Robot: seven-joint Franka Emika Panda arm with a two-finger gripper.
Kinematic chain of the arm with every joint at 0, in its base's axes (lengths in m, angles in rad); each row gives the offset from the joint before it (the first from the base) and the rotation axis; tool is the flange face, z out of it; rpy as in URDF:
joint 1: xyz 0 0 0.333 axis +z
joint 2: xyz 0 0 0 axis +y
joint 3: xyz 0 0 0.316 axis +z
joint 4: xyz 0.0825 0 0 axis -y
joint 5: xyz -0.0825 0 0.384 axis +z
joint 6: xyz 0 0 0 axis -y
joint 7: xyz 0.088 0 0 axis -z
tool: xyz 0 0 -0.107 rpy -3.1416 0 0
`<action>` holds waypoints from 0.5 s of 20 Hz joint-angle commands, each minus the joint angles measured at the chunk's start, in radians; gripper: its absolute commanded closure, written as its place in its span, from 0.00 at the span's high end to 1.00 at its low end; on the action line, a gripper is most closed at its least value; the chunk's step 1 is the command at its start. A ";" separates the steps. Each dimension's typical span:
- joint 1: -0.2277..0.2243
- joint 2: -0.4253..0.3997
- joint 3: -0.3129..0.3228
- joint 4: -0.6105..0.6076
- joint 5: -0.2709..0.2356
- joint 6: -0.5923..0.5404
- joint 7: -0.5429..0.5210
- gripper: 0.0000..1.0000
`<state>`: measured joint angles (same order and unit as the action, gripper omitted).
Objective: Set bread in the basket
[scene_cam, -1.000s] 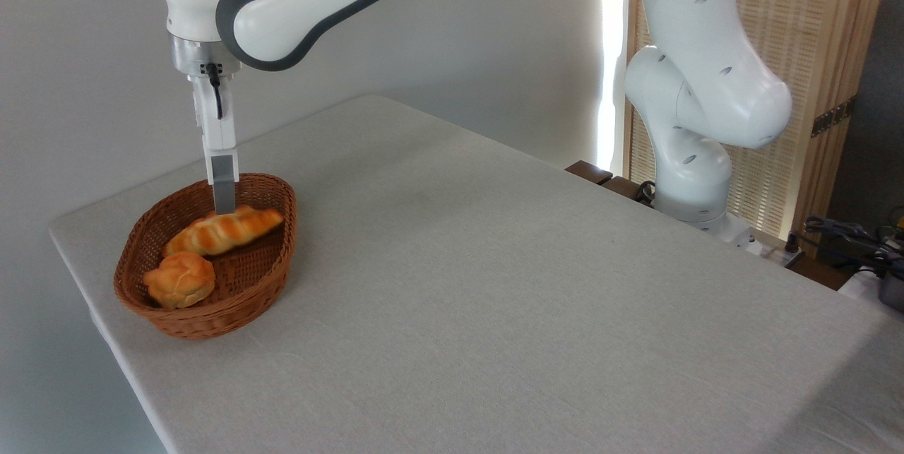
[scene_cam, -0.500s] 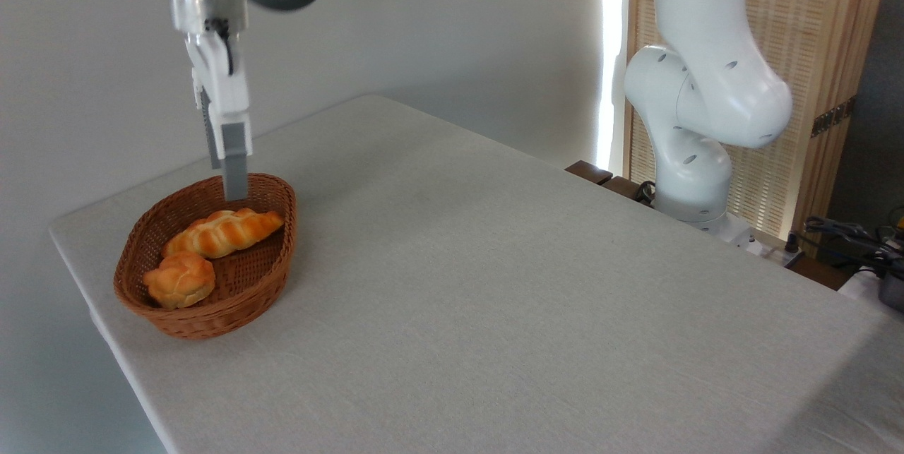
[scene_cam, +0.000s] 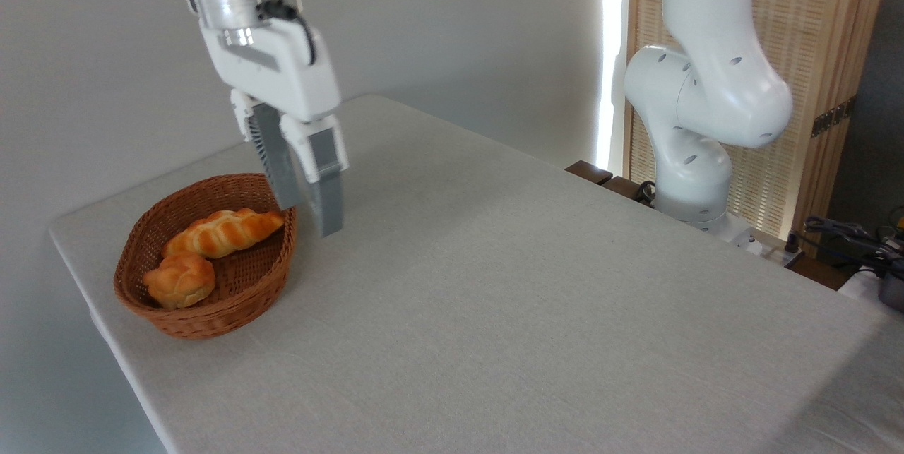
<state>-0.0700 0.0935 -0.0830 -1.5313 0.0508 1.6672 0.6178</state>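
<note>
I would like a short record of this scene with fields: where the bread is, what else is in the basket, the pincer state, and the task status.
bread: braided loaf lying inside the basket, toward its far side
other item in basket: round knotted bun, at the near left end
pincer: open, empty, above the table beside the basket's right rim
contact: pincer touches neither bread nor basket
table: covered with a light cloth
task status: bread appears placed in the basket
</note>
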 commanded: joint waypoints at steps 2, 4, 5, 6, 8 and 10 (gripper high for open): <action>-0.016 -0.057 0.092 -0.007 -0.104 -0.063 0.051 1.00; -0.016 -0.081 0.094 -0.041 -0.103 -0.070 0.085 1.00; -0.014 -0.090 0.094 -0.055 -0.103 -0.067 0.085 1.00; -0.014 -0.090 0.091 -0.059 -0.103 -0.070 0.083 1.00; -0.011 -0.092 0.088 -0.064 -0.101 -0.070 0.085 1.00; -0.005 -0.092 0.086 -0.066 -0.097 -0.073 0.086 1.00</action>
<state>-0.0764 0.0212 -0.0037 -1.5768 -0.0373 1.6075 0.6843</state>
